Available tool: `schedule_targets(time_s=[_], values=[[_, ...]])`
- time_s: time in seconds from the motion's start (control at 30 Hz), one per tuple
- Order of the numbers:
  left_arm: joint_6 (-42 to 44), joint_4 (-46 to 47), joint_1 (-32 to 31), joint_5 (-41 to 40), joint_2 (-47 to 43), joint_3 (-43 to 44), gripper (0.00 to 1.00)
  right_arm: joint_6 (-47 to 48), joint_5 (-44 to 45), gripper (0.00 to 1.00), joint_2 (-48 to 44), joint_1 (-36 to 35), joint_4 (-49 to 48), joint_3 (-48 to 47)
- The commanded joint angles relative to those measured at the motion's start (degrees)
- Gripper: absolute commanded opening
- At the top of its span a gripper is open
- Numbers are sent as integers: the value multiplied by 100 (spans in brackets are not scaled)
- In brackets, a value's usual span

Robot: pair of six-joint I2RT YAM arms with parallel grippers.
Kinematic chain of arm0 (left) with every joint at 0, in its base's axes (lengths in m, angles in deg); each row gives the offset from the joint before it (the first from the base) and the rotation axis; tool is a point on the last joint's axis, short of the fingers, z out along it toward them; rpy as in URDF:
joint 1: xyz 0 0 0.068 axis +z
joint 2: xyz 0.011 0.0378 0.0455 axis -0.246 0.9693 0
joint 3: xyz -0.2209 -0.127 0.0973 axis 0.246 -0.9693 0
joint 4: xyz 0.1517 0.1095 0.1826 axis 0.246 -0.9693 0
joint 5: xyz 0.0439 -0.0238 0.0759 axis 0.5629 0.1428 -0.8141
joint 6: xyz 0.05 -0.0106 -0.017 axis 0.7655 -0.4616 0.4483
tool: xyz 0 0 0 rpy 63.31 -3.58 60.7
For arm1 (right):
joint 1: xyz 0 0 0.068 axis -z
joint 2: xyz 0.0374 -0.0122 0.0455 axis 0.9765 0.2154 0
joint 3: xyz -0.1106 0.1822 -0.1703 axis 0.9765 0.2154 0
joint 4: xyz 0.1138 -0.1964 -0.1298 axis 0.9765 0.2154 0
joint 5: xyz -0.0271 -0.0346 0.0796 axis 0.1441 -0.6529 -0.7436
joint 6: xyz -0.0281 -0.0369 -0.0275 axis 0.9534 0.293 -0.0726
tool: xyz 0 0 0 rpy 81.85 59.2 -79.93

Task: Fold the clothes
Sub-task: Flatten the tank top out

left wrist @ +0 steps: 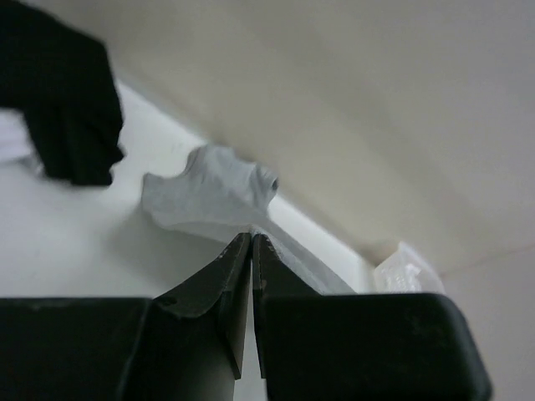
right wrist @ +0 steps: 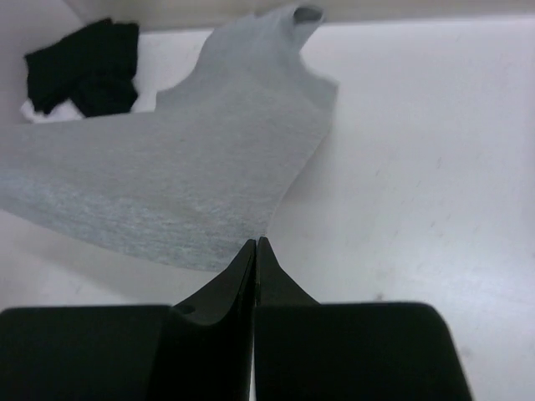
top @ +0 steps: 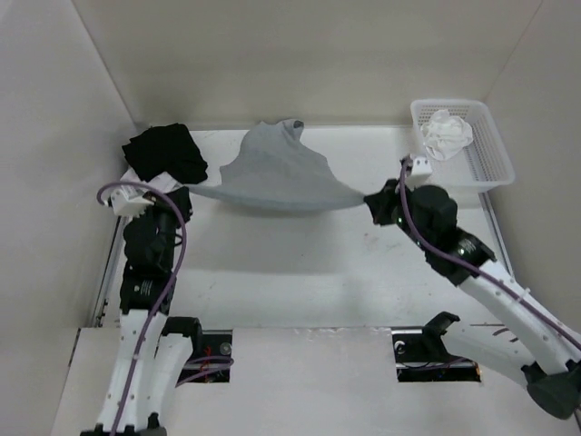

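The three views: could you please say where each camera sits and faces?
Top external: above, behind, looking down; left arm and right arm show.
Left wrist: faces the far right; left gripper shut on the grey tank top.
Right wrist: faces far left; right gripper shut likewise.
Wrist views share the top and black pile.

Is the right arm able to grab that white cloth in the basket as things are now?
Probably not right away. The white cloth lies in the basket close by with nothing between, but the right end effector is shut on a corner of the grey tank top.
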Motion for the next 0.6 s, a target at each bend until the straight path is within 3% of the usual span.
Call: schedule_targets(time_s=[0.0, 0.17, 0.33, 0.43, 0.57], values=[[-38, -965, -79, -115, -1277, -368, 4, -712, 327, 0, -1188, -546, -628, 947], [-213, -3021, -403, -124, -2807, -808, 4, -1933, 547, 0, -2594, -1565, 407, 2301], [-686, -4306, -1184, -475, -3266, -625, 4, -3278, 959, 0, -3667, -2944, 1751, 3076], [-1056, -5097, -1494, -686, -3012, -177, 4, -3938, 1284, 0, -3739, -3727, 2254, 3103], [-1294, -5801, -1433, -853, -3108, -9, 4, -4423, 1680, 0, -3214, -4501, 2422, 3068]])
